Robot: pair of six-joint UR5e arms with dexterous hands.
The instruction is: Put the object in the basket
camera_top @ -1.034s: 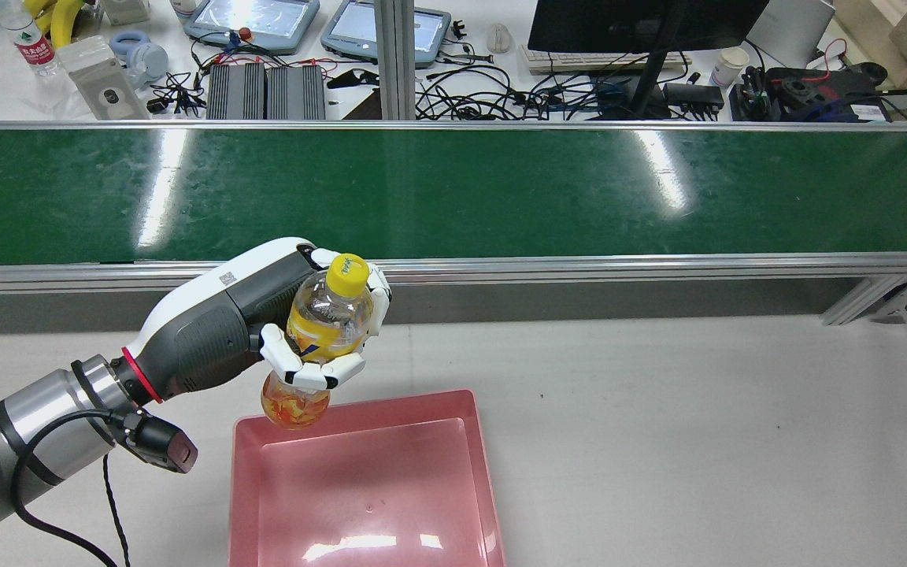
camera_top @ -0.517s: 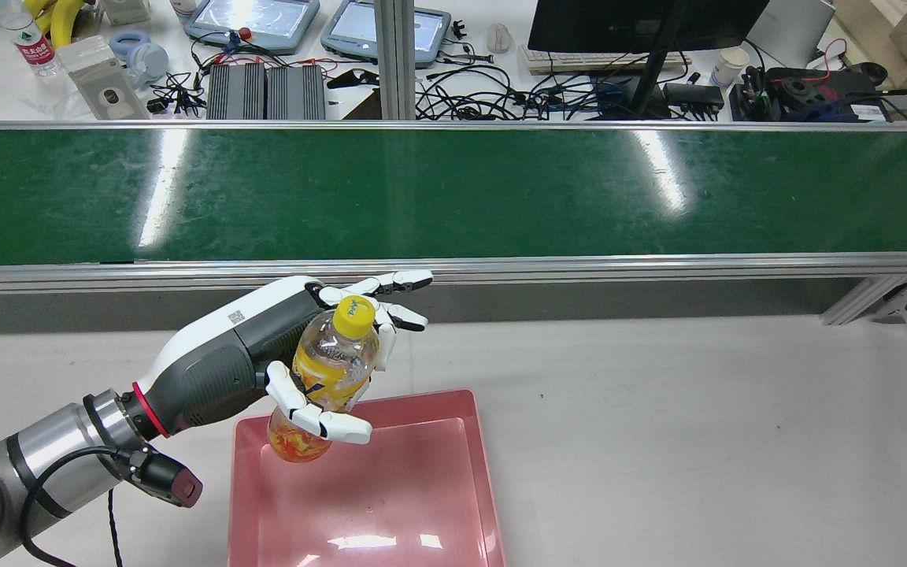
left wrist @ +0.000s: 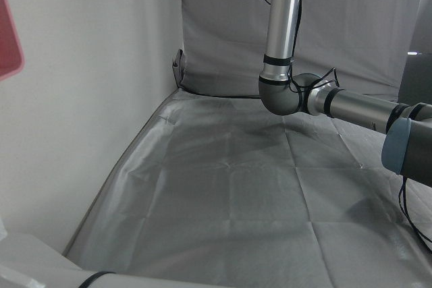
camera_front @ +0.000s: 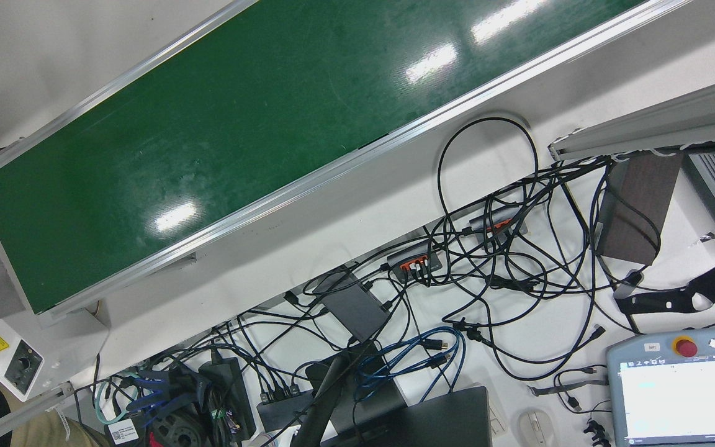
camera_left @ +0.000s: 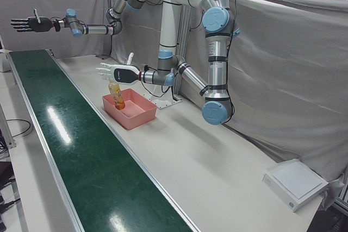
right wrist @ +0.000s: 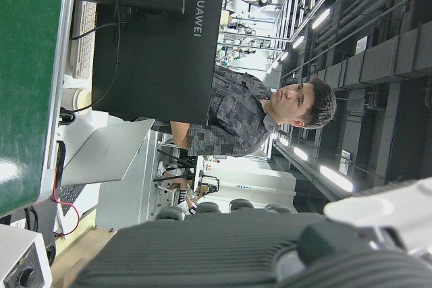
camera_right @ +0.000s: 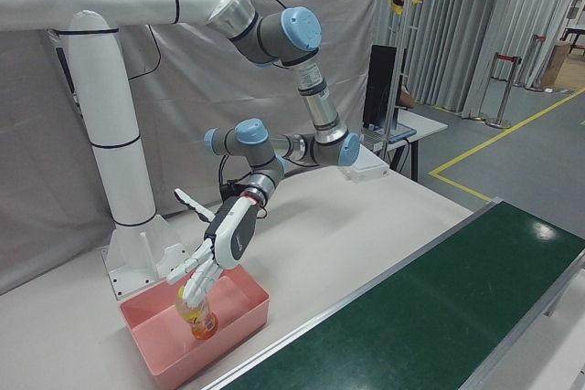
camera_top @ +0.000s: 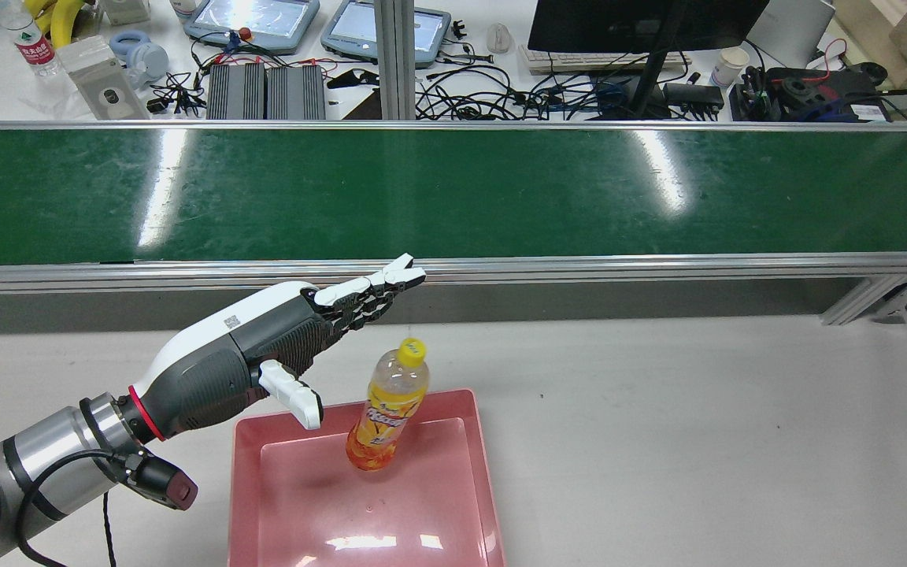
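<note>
White tabletop runs beside a green conveyor belt, and a pink basket sits on it near the robot. Over the basket's far left corner hangs the left hand, fingers stretched flat and spread, holding nothing; spread that wide, it gives the bottle room to drop. Just beside the hand, untouched, the orange drink bottle leans inside the basket with its base on the floor and its yellow cap up, seemingly mid-settle. Well away from the basket, the right hand is held high, fingers apart and empty.
</note>
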